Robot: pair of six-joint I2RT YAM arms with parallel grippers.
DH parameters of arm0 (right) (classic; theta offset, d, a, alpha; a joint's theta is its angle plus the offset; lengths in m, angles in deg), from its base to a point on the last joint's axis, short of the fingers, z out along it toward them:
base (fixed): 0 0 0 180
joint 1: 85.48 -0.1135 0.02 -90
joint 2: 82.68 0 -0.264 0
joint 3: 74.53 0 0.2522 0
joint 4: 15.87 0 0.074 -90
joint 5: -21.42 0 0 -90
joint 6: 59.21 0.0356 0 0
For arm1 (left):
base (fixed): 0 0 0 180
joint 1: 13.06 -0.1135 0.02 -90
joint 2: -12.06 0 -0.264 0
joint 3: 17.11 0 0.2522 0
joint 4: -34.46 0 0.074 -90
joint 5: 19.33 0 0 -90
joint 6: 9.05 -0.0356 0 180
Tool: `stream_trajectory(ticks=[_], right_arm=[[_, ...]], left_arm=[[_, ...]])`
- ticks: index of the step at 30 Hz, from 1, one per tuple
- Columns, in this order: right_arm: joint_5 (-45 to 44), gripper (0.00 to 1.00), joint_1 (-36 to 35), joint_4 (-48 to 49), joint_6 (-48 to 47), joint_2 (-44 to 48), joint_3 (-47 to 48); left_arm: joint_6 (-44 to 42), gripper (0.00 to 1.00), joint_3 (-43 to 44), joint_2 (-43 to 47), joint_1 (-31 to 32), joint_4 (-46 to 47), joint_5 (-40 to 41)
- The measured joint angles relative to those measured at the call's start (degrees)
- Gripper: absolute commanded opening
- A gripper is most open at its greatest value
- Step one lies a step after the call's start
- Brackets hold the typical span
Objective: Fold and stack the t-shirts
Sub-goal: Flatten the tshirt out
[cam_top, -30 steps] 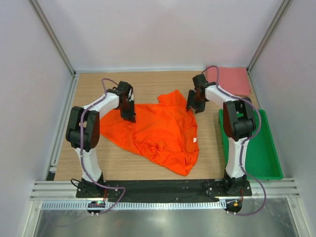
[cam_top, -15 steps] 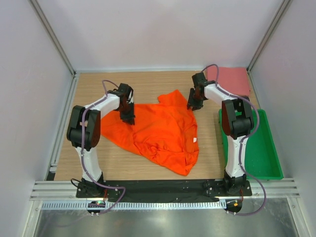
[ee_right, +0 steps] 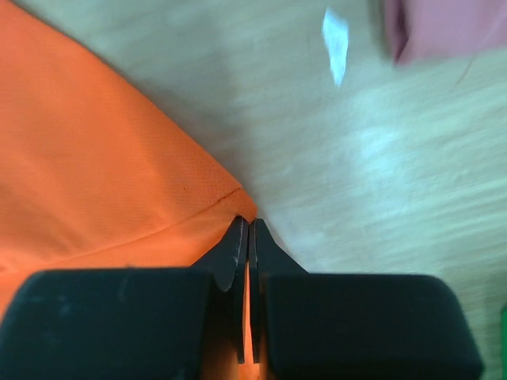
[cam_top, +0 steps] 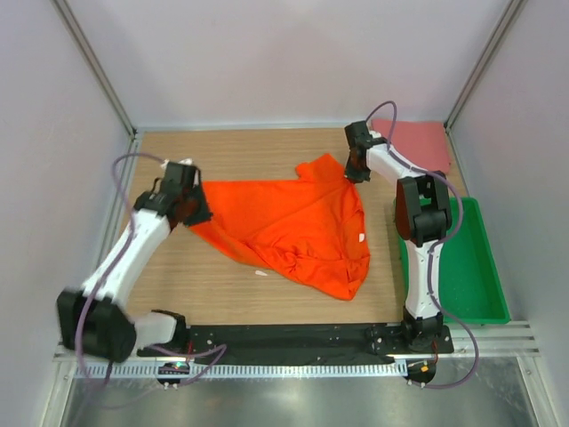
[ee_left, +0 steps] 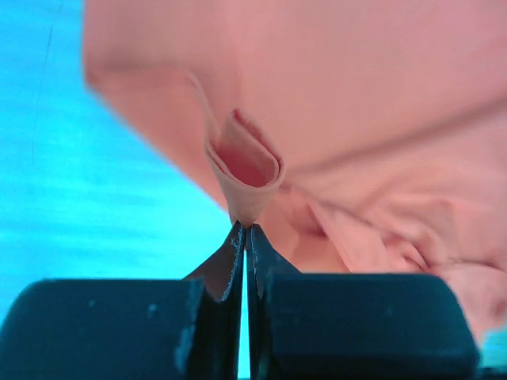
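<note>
The bright orange t-shirt (cam_top: pixel 293 227) lies stretched across the middle of the wooden table, crumpled toward its near corner. My left gripper (cam_top: pixel 188 212) is shut on a pinched fold of its left edge (ee_left: pixel 247 170); in the left wrist view the cloth looks pale salmon. At the shirt's far right corner (ee_right: pixel 230 198) my right gripper (cam_top: pixel 355 171) is shut on the shoulder. The dull pink-red t-shirt (cam_top: pixel 416 142) lies flat at the far right corner of the table, and its edge (ee_right: pixel 444 28) shows in the right wrist view.
A green plastic tray (cam_top: pixel 484 294) stands along the right side, beside the right arm. A small white scrap (cam_top: pixel 260 273) lies on the wood near the shirt's front left edge. The cell's walls and metal posts close in the table on three sides.
Both grippers have shut on the orange shirt. The left arm has swung out to the left and the right gripper has moved farther back, pulling the shirt wider and flatter.
</note>
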Motion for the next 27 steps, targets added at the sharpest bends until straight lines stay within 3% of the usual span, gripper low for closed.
stream_trajectory(ticks=[1,2,3,4,5,8,12,15,18,21,25,27], right_arm=[[-1.03,0.02,0.17,-0.94,-0.33,-0.50,1.90],[-1.55,0.07,0.24,-1.22,-0.66,-1.01,3.54],[-2.05,0.14,0.31,-2.14,-1.18,-1.77,6.08],[-2.32,0.28,0.48,-3.21,-1.73,-2.71,8.81],[-2.60,0.33,0.57,-3.69,-2.36,-3.56,11.39],[-3.45,0.47,0.68,-5.51,-3.37,-4.02,14.60],[-4.57,0.52,0.63,-7.34,-5.44,-2.91,13.68],[-3.67,0.52,0.57,-9.68,-6.43,-1.36,11.96],[0.74,0.52,0.22,-10.58,-6.97,2.84,7.58],[7.80,0.52,-1.86,-9.16,-7.39,12.00,-2.97],[14.69,0.52,-7.21,-8.63,-8.24,24.04,-15.93],[16.70,0.49,-9.60,-8.52,-8.26,28.61,-21.99]], left_arm=[[1.95,0.02,-2.43,5.62,-0.15,-0.59,0.26],[4.52,0.32,-5.62,12.90,-0.20,-1.16,0.26],[6.25,0.49,-8.33,17.81,-0.22,-1.60,0.15],[8.87,0.57,-11.19,23.08,-0.20,-2.84,-0.22],[11.54,0.63,-13.51,27.98,-0.20,-4.74,-0.48],[17.84,0.74,-17.99,38.97,-0.20,-12.33,-0.66],[21.77,0.68,-14.62,48.98,-0.20,-23.12,3.82],[21.24,0.70,-9.77,52.06,-0.22,-22.49,7.52],[18.60,0.71,-9.77,43.58,-0.24,-15.26,6.45],[14.47,0.70,-7.48,24.28,-0.26,-6.54,2.36],[6.78,0.68,5.03,-3.56,-0.94,0.70,-2.80],[3.85,0.64,11.74,-13.35,-1.95,3.15,-4.96]])
